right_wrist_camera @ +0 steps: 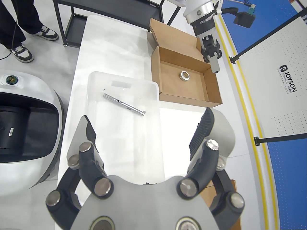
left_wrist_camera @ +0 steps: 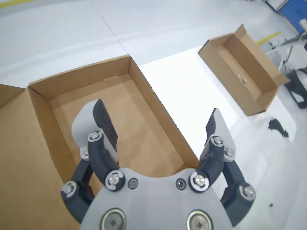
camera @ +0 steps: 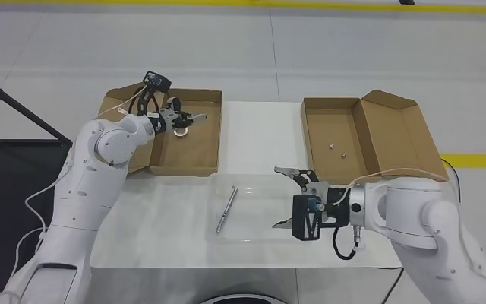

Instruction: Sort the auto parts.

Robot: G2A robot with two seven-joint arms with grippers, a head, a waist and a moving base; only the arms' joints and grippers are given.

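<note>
A slim metal rod (camera: pixel 226 209) (right_wrist_camera: pixel 124 104) lies in the clear plastic tray (camera: pixel 262 234) (right_wrist_camera: pixel 96 77) at the table's front. A metal ring (camera: pixel 182 133) (right_wrist_camera: pixel 185 75) rests on the floor of the left cardboard box (camera: pixel 199 156) (right_wrist_camera: pixel 191 94). Two small metal parts (camera: pixel 338 149) (left_wrist_camera: pixel 244 80) sit in the right cardboard box (camera: pixel 319 163) (left_wrist_camera: pixel 256 101). My left gripper (camera: pixel 194 118) (left_wrist_camera: pixel 156 120) (right_wrist_camera: pixel 212 57) hangs open and empty above the left box, high above the ring. My right gripper (camera: pixel 279 197) (right_wrist_camera: pixel 146 125) stands open and empty over the tray's right side, apart from the rod.
Both boxes have their lids folded outward. A white strip of table (camera: pixel 258 137) runs between them. A black metal rack (right_wrist_camera: pixel 72 8) stands on the floor beyond the table's left end.
</note>
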